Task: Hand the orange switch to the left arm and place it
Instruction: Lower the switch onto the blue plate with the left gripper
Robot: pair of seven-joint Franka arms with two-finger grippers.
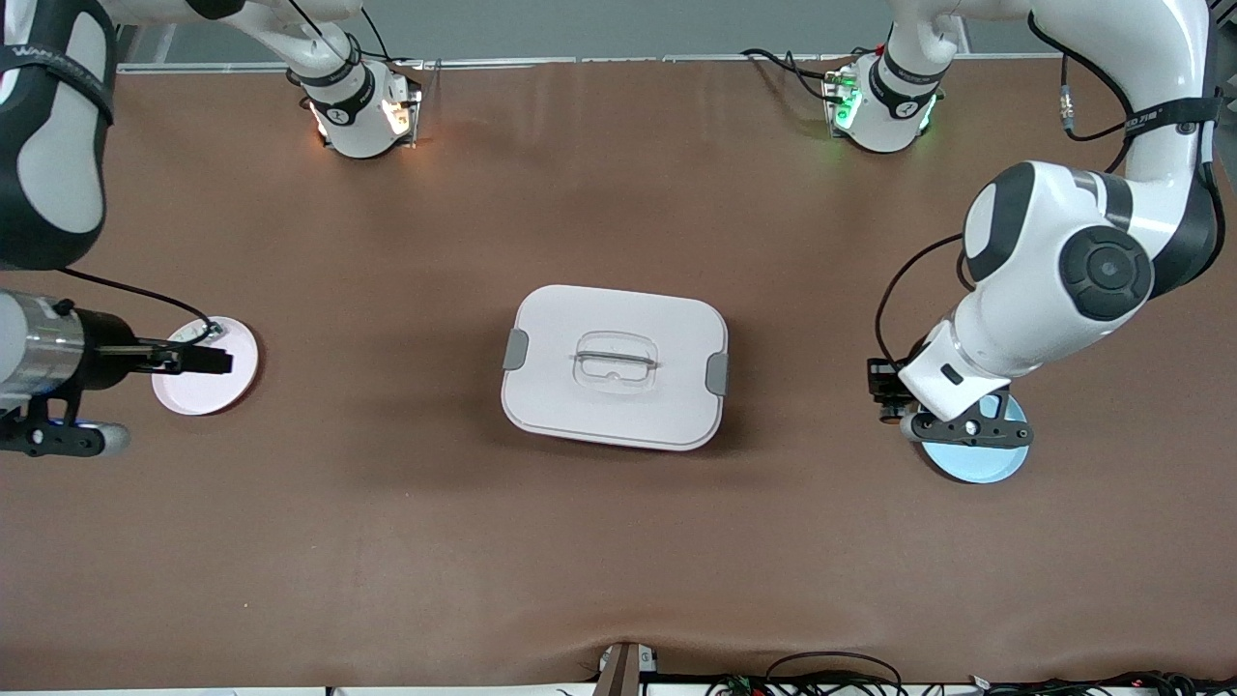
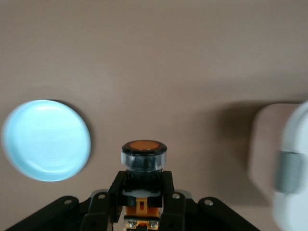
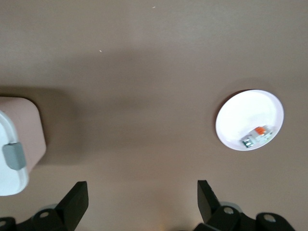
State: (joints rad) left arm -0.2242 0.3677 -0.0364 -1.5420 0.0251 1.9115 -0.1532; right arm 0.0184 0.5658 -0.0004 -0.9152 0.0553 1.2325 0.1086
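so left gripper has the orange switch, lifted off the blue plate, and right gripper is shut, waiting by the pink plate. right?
One error: the right gripper is open, its fingers wide apart in the right wrist view. The rest holds: the left gripper is shut on the orange switch, up off the blue plate, and the right waits by the pink plate.

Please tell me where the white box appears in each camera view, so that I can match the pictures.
Front view: the white box sits mid-table, between the pink plate and blue plate.
Left wrist view: one end with its grey latch shows at the edge.
Right wrist view: a corner with the other latch.
Shared landmark: the brown tabletop.
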